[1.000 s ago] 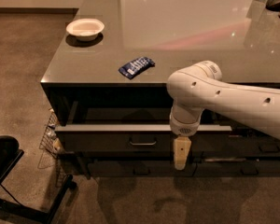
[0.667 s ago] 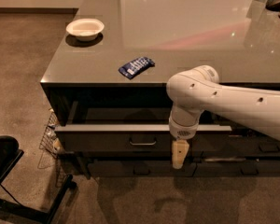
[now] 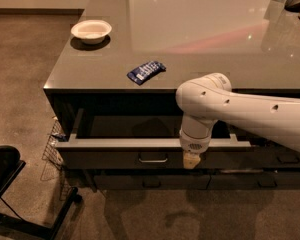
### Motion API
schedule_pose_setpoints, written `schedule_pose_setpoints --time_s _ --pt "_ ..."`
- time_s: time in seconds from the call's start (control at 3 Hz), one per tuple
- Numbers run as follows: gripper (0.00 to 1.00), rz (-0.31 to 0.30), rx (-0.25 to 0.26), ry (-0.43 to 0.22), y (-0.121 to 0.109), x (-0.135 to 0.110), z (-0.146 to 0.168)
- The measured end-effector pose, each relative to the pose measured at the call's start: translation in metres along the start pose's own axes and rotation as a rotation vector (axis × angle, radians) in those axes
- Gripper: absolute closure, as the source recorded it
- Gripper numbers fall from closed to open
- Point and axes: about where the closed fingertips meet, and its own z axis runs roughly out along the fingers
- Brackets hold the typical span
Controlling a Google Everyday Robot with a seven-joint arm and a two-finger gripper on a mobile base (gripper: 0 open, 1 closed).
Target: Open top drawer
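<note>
**Grey drawer drawn out, gripper low at its front**

Dark-grey and wide, the top drawer [image 3: 107,159] sits under the glossy counter [image 3: 205,49], drawn partly out so that its pale rim and shadowed inside show. The gripper [image 3: 191,159] hangs at the drawer's front face, pointing down, just right of the small metal loop handle [image 3: 152,159]. Whether the claw is open or closed, or has hold of anything, I cannot tell. With the drawer only partly out, the pull is not yet done. The next move probably calls for pulling the front further out. A white bowl [image 3: 91,30] and a blue packet [image 3: 146,71] lie on the counter, well apart from the work.
</note>
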Motion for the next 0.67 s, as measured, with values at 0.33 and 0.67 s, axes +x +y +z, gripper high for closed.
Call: schedule_pose_setpoints --time_s 0.33,0.67 --pt "0.87 0.000 0.000 0.000 0.0002 0.0000 -0.0026" --pt "1.00 0.000 0.000 0.000 0.0003 0.0000 -0.0029"
